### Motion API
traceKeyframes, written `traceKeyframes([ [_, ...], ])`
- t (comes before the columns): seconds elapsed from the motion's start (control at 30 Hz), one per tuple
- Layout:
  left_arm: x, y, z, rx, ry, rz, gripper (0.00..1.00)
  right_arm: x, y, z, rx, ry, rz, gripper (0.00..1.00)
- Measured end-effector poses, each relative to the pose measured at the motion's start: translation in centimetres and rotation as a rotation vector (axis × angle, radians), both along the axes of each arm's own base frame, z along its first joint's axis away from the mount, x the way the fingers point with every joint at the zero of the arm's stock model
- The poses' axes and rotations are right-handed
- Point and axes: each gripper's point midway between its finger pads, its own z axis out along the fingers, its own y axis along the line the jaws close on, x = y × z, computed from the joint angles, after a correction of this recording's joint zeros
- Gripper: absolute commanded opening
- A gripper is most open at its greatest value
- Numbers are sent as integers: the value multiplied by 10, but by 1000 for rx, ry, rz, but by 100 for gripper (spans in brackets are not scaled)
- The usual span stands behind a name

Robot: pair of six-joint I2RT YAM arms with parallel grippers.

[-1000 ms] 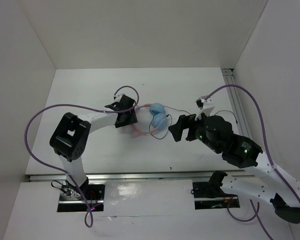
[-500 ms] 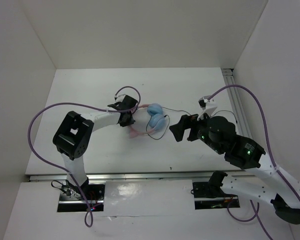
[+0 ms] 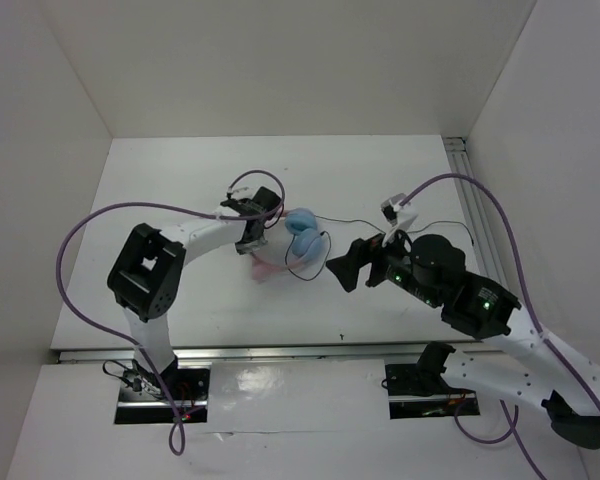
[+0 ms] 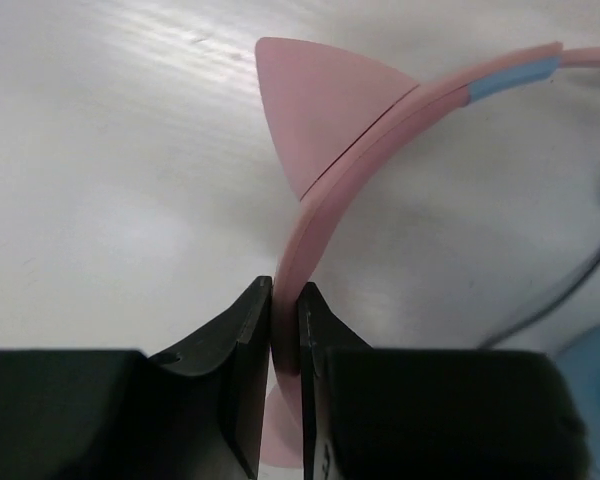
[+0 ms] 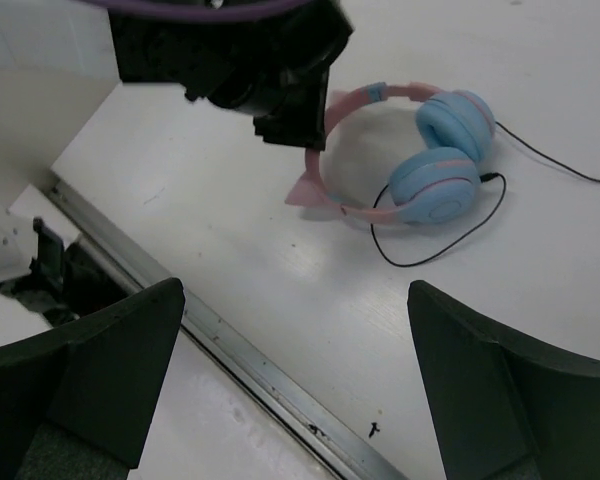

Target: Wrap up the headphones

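The headphones [image 3: 302, 236] lie mid-table, with light blue ear cups [image 5: 435, 185] and a pink cat-eared headband [image 4: 320, 215]. My left gripper [image 4: 285, 300] is shut on the headband just below one cat ear [image 4: 320, 110]; the top view shows it [image 3: 252, 243] left of the cups. A thin black cord [image 5: 430, 258] loops beside the cups and trails off to the right [image 3: 355, 222]. My right gripper [image 5: 295, 290] stands open with nothing between its fingers. It hovers right of the headphones [image 3: 342, 270], apart from them.
A metal rail [image 5: 230, 340] runs along the table's near edge, and another rail [image 3: 470, 190] lines the right side. White walls enclose the table at the back and on both sides. Purple robot cables [image 3: 90, 225] arc over both arms.
My left gripper has closed onto the pink headband and shifted it slightly left. The right arm has moved left, nearer the headphones, still open.
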Motion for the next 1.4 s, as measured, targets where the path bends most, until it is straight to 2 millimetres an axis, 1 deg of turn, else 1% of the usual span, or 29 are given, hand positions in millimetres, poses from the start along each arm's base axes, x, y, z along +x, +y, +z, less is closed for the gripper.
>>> traceKeyframes([
  [0.03,-4,4,11,22,0,5,0,-1,6,-5,-2,-9,35,100],
  [0.07,-8,9,26,51,-3,9,0,-2,13,-10,0,-26,74,100],
  [0.1,-10,15,49,79,-22,12,0,-4,20,-15,1,-44,115,100],
  [0.13,-11,20,68,93,-40,14,0,-5,26,-20,-3,-56,148,100],
  [0.2,-13,35,119,126,-90,25,0,-7,36,-28,-8,-102,211,100],
  [0.23,-11,41,143,122,-129,38,0,-7,41,-28,-4,-131,235,100],
  [0.27,-10,47,172,105,-184,51,0,-7,45,-26,4,-167,258,100],
  [0.33,-9,58,217,79,-280,57,0,-4,50,-17,17,-239,274,100],
  [0.4,-17,73,252,70,-339,58,0,4,58,-8,21,-306,277,100],
  [0.43,-23,81,266,72,-354,51,0,8,60,-4,23,-333,276,100],
  [0.5,-34,97,282,82,-362,38,0,16,66,0,17,-378,265,100],
  [0.57,-45,108,291,93,-353,16,0,23,67,0,14,-419,245,100],
  [0.67,-59,120,294,111,-317,-29,0,31,64,-3,15,-487,193,100],
  [0.8,-75,125,297,100,-291,-88,0,43,59,-14,-7,-542,134,100],
  [0.87,-84,125,300,81,-293,-116,0,51,65,-19,-23,-550,121,96],
  [0.97,-95,122,307,44,-312,-155,0,62,80,-40,-70,-526,138,87],
  [1.07,-103,117,313,5,-330,-183,0,67,95,-67,-116,-480,184,81],
  [1.1,-105,116,314,-3,-334,-192,0,67,98,-72,-125,-470,194,78],
  [1.13,-106,115,314,-9,-336,-201,0,67,101,-77,-132,-460,206,74],
  [1.17,-107,114,314,-11,-334,-209,0,67,103,-79,-130,-458,216,60],
  [1.2,-108,113,313,-17,-332,-218,0,67,104,-78,-129,-461,220,52],
  [1.27,-109,110,311,-27,-324,-230,0,68,107,-73,-102,-472,220,42],
  [1.3,-110,109,311,-34,-321,-236,0,69,109,-69,-86,-480,222,35],
  [1.33,-110,107,311,-42,-321,-241,0,70,110,-66,-71,-485,222,30],
  [1.4,-110,104,311,-56,-322,-249,0,74,111,-61,-39,-491,225,18],
])
